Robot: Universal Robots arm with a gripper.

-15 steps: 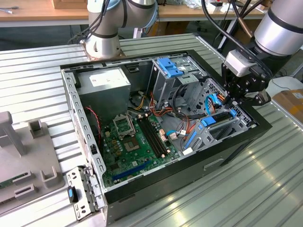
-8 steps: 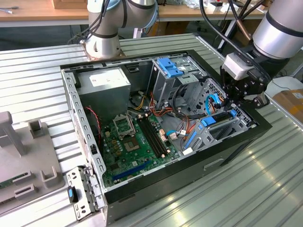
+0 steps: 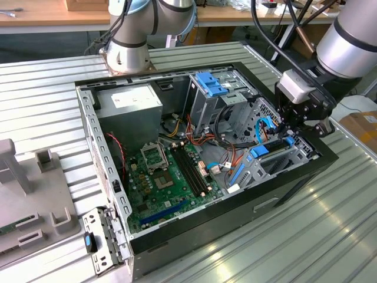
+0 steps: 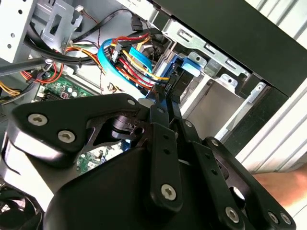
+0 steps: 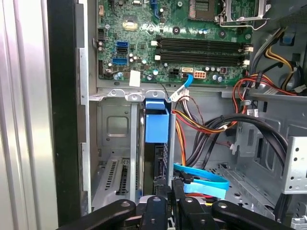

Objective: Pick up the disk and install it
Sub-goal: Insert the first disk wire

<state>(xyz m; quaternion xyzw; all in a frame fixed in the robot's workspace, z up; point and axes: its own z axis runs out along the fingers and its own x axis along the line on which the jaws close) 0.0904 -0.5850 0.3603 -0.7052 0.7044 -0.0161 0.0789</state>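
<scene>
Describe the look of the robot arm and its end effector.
The arm is a thick silver-grey tube with black cables running alongside. A pale grey block sits at its wrist. The end effector is black; in the second wrist view its linkage plates carry round silver screw heads.

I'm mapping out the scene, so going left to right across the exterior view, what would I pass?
Grey fixture block → large grey box with a white label → tall grey cage with a blue top → the gripper over the case's end at the exterior view's right.
</scene>
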